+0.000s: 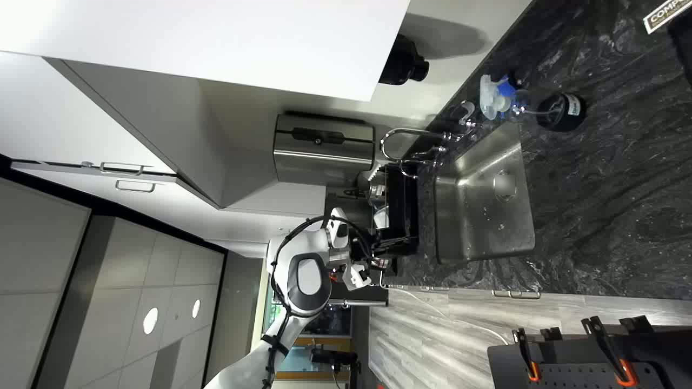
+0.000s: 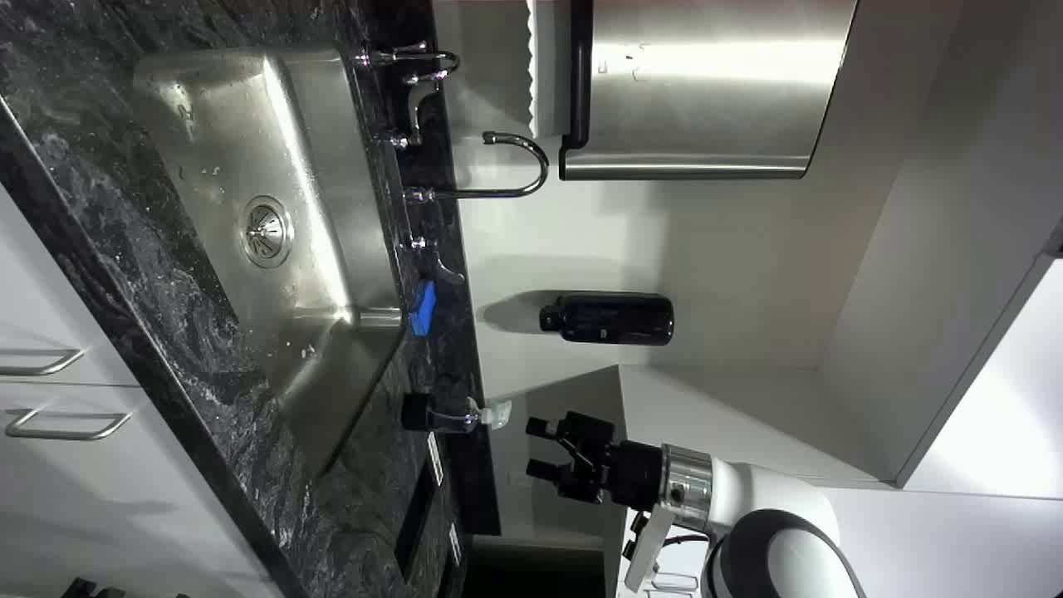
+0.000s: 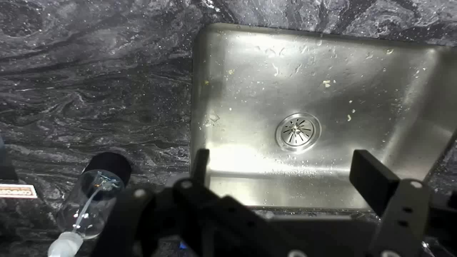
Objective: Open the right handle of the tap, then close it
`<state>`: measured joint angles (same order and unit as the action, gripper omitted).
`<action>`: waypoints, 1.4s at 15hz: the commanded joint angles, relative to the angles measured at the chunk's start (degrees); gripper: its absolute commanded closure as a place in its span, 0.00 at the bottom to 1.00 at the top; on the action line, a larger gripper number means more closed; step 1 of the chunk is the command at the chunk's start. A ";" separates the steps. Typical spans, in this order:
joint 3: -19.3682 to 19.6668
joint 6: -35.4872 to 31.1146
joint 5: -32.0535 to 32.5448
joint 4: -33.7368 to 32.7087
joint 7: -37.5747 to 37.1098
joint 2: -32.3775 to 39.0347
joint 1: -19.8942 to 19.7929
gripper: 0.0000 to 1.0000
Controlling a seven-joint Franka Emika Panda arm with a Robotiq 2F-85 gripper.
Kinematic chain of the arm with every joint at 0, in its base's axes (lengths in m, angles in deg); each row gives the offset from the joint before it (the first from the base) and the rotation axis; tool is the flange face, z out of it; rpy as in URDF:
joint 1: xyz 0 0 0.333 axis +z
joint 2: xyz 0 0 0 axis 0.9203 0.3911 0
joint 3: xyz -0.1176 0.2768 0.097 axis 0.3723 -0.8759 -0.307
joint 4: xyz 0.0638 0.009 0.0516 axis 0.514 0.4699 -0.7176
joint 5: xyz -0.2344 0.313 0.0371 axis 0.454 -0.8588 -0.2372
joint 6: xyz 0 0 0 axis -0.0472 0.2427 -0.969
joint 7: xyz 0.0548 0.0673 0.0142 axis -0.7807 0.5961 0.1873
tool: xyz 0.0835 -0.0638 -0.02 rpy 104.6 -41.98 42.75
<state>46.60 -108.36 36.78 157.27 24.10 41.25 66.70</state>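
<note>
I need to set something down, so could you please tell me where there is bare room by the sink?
The broadest bare patch is the counter bordered by the sink, clear bottle and compost label; a narrower strip lies free along the sink's front. Behind the sink it is crowded with the tap and a blue item.

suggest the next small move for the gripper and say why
Probably ease the open gripper sideways and down toward the right handle of the tap, the one nearer the blue sponge. The wrist view shows the gripper holding nothing, and in an exterior view it hangs higher than that handle and apart from it.
</note>
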 commanded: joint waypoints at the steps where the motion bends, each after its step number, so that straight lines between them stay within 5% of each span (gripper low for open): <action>1: -0.16 0.18 -0.13 -0.11 0.12 -0.02 -0.19 0.00; 11: 0.09 -1.68 0.64 -1.49 3.07 1.47 0.45 0.00; 21: 0.87 -8.32 11.19 -14.44 21.45 18.29 1.01 0.00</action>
<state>46.94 -113.89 44.89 147.94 40.85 52.91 66.94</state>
